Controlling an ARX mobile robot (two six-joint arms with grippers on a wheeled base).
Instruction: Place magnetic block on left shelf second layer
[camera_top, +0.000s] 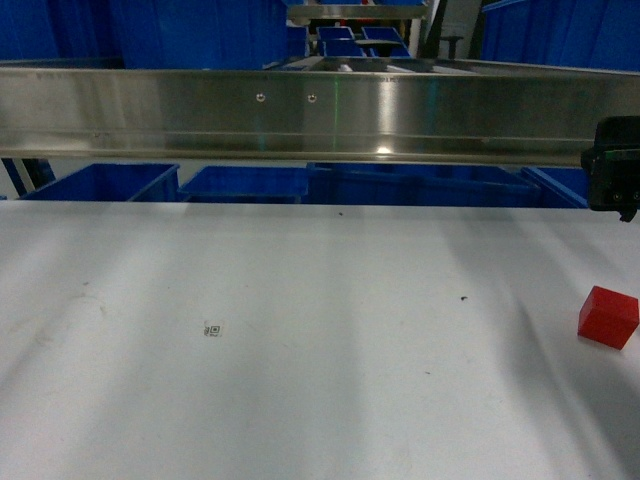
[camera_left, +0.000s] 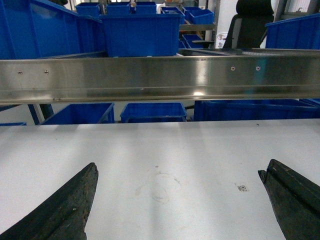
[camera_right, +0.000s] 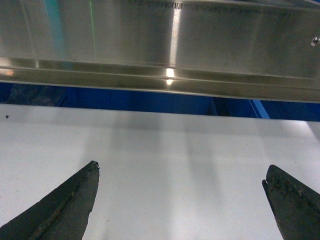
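Observation:
The magnetic block (camera_top: 608, 317), a small red cube, lies on the white table (camera_top: 320, 400) near its right edge and shows only in the head view. A black part of my right arm (camera_top: 615, 175) hangs above and behind it, in front of the steel rail. In the right wrist view my right gripper (camera_right: 181, 169) stands open over bare table, nothing between its fingers. My left gripper (camera_left: 179, 170) is also open and empty above the table. The left shelf second layer does not show in any view.
A long steel rail (camera_top: 300, 115) spans the table's far edge at gripper height. Beyond it stand several blue bins (camera_left: 142, 32), some low (camera_top: 245, 183). A tiny printed marker (camera_top: 213, 329) lies on the table, and a black chair (camera_left: 252, 22) stands far back.

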